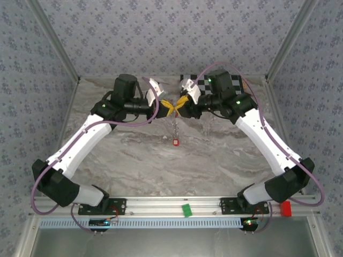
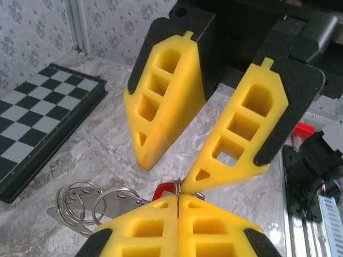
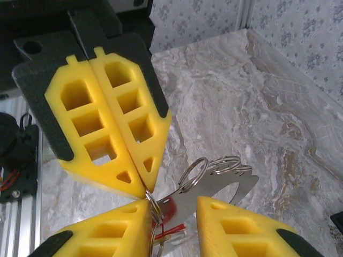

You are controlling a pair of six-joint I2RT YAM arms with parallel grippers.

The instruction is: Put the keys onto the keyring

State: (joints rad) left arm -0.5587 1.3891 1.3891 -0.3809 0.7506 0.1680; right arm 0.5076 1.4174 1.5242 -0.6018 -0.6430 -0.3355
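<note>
Both grippers meet above the middle of the marble table. My left gripper (image 1: 167,105) (image 2: 178,197) is shut, and its yellow fingertips pinch the thin silver keyring (image 2: 178,186) (image 3: 151,202) edge-on. A flat silver plate (image 3: 225,184) carrying more split rings (image 2: 80,202) hangs from that ring. My right gripper (image 1: 182,103) (image 3: 172,206) stands open around the plate, its left finger touching the pinched ring. A red-headed key (image 3: 179,235) (image 2: 163,190) sits just under the ring. From above, the plate with its rings runs down from the grippers to a small red square piece.
A folded chessboard (image 2: 37,118) (image 1: 238,81) lies at the back of the table behind the right arm. A green block (image 1: 186,210) and a red block (image 1: 285,208) rest on the front rail. Patterned walls close in the back and sides.
</note>
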